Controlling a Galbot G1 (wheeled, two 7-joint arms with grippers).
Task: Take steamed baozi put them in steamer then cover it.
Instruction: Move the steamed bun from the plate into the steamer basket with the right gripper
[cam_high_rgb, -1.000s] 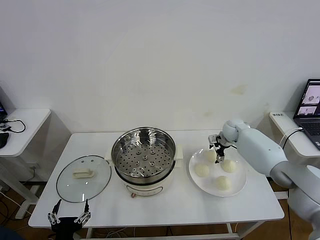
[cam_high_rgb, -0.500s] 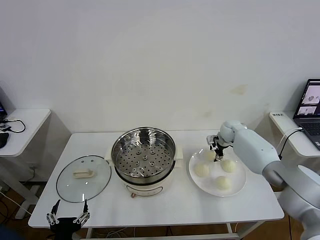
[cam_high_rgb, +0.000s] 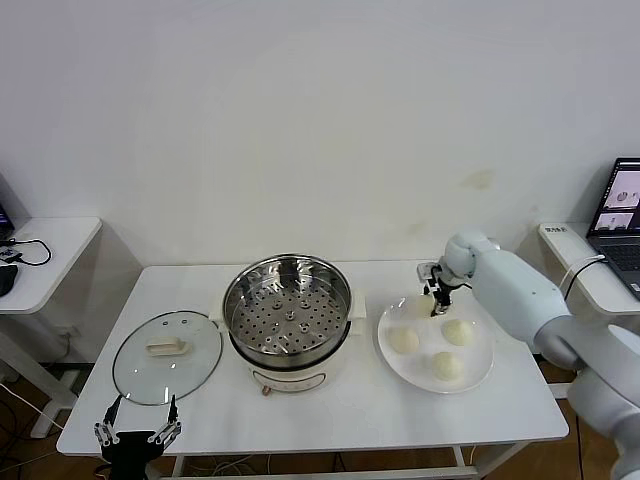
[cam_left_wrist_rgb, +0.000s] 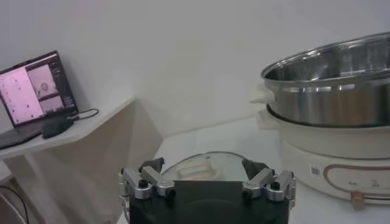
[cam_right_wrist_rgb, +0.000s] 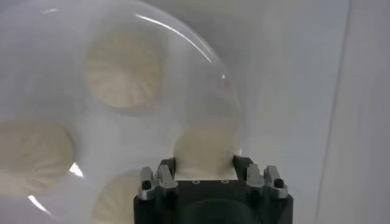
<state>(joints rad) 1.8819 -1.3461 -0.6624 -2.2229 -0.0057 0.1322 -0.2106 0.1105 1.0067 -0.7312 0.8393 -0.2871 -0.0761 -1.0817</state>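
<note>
Four steamed baozi (cam_high_rgb: 404, 340) on one white plate (cam_high_rgb: 478, 374), right of one steamer (cam_high_rgb: 287, 312). Right pincer (cam_high_rgb: 432, 304) pinching rear bun (cam_right_wrist_rgb: 206, 149). One glass lid (cam_high_rgb: 166, 356) left. White worktop (cam_high_rgb: 350, 410), white wall. Left pincer (cam_high_rgb: 137, 436) spread, above front edge.

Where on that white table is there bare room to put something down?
Bare strips: along the table's front edge, before the steamer, and behind the glass lid. The plate side is crowded: buns, with the right claw shut on one.
</note>
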